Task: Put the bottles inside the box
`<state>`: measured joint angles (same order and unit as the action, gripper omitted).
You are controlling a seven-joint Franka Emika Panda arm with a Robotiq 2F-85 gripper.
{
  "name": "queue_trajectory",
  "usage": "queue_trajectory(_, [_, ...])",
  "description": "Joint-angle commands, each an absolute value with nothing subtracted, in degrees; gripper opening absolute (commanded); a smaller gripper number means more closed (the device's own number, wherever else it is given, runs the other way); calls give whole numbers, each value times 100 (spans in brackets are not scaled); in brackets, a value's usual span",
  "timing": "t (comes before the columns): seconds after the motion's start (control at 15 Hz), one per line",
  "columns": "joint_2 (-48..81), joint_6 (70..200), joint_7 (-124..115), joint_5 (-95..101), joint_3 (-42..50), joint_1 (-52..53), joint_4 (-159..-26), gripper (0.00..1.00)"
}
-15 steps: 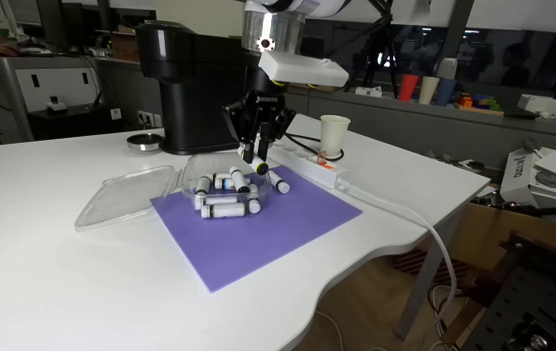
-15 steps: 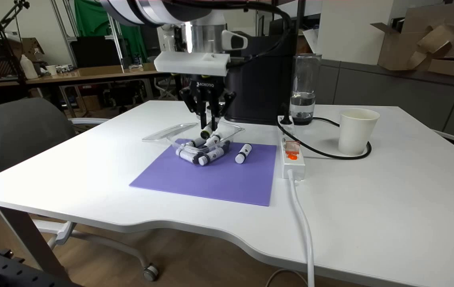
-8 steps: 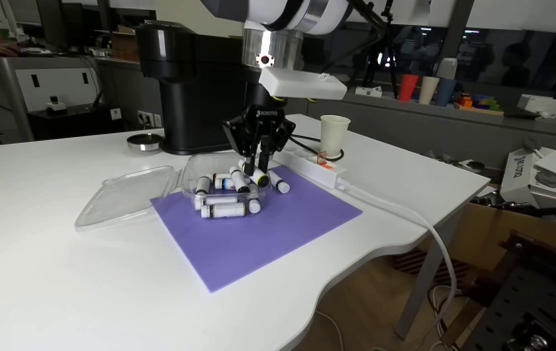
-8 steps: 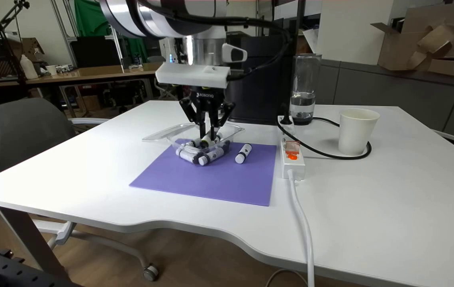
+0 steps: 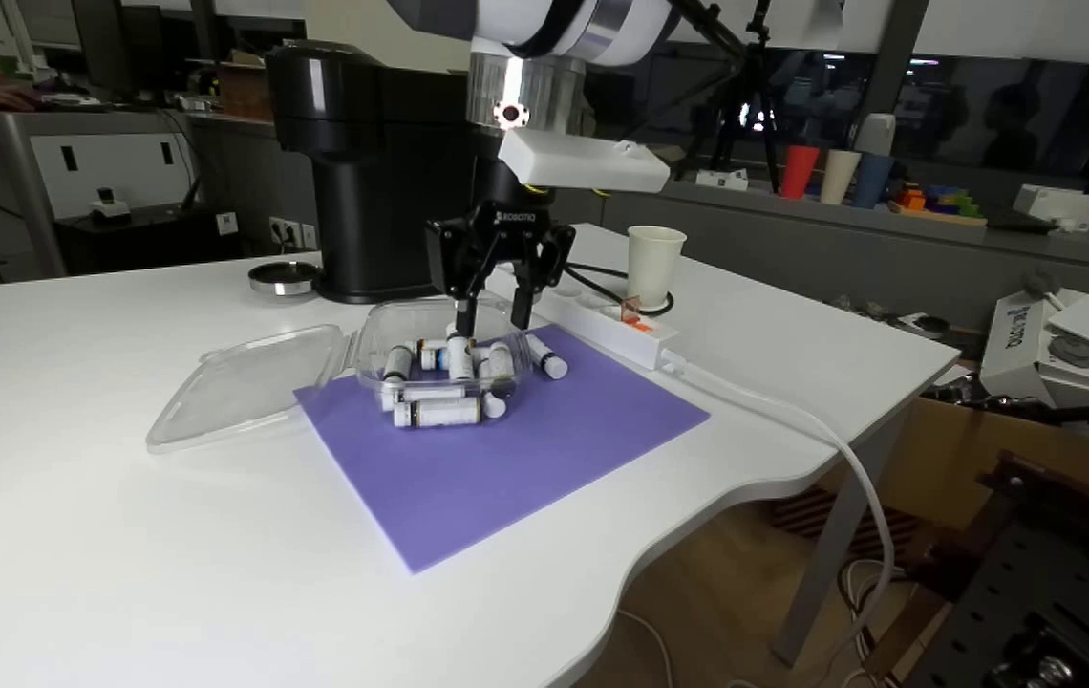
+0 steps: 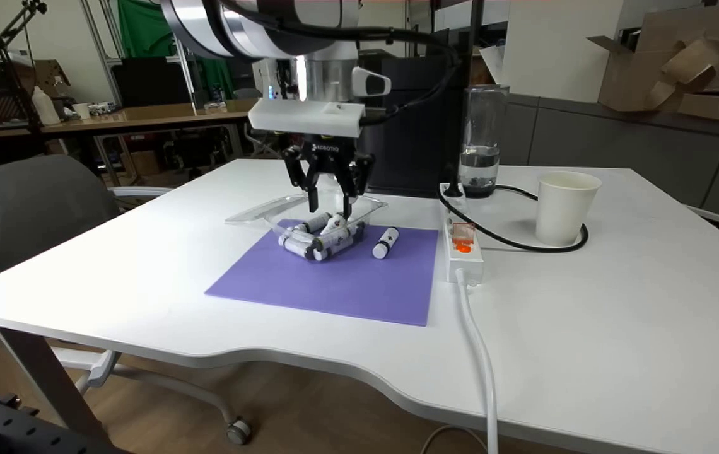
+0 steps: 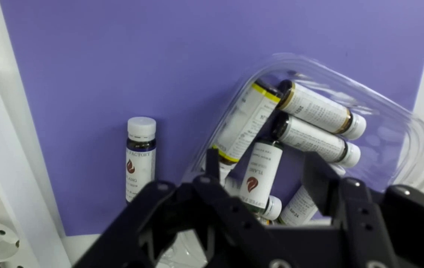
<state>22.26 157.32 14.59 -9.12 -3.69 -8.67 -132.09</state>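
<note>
Open mat (image 7: 122, 59) separates one bottle (image 7: 140, 165) from the box rim (image 7: 360, 88).

A grey chair (image 6: 31, 208) stands beside the white worktop (image 6: 113, 271), over a brown floor (image 6: 309, 403). Behind are grey panels (image 6: 580, 139) and a hanging green cloth (image 6: 142, 28). Small lights (image 5: 923, 62) glint in dark window panes (image 5: 946, 124).

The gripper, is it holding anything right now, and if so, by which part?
Nothing is held: the gripper stands open above the bottles in the box.
</note>
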Motion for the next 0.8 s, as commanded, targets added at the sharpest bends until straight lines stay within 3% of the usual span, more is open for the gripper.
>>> queue_trajectory(0.0, [1982, 15634, 1416, -948, -423, -898, -13182, 91])
queue_trajectory(0.13, [1783, 15693, 1439, -986, -433, -922, -13248, 100])
queue_trajectory(0.73, [1632, 15812, 1547, -745, 91, -1095, -13127, 100])
